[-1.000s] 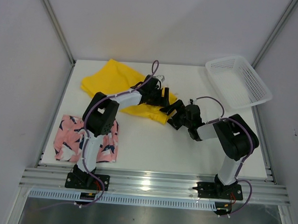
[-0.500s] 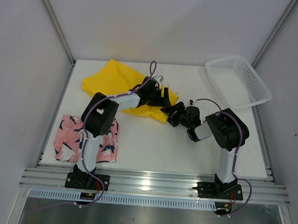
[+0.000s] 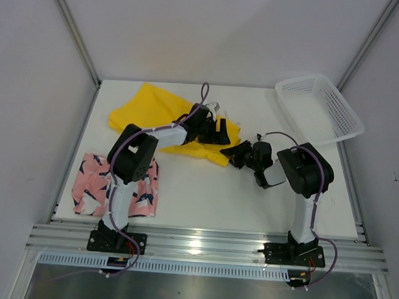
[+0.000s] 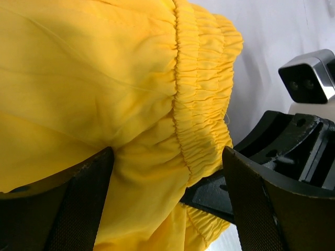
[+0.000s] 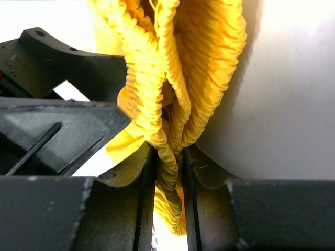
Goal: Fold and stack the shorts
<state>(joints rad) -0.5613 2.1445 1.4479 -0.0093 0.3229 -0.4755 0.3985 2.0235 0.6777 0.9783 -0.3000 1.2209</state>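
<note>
The yellow shorts lie left of the basket, the pink shorts farther left. At the end nearest the basket, the right gripper pinches the yellow waistband (elastic bunched); the left gripper straddles the fabric, jaws spread

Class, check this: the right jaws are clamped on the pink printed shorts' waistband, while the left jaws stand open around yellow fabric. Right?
No. The right jaws are clamped on the waistband of the yellow shorts, as the right wrist view shows; the pink printed shorts lie elsewhere. The rest stands.
</note>
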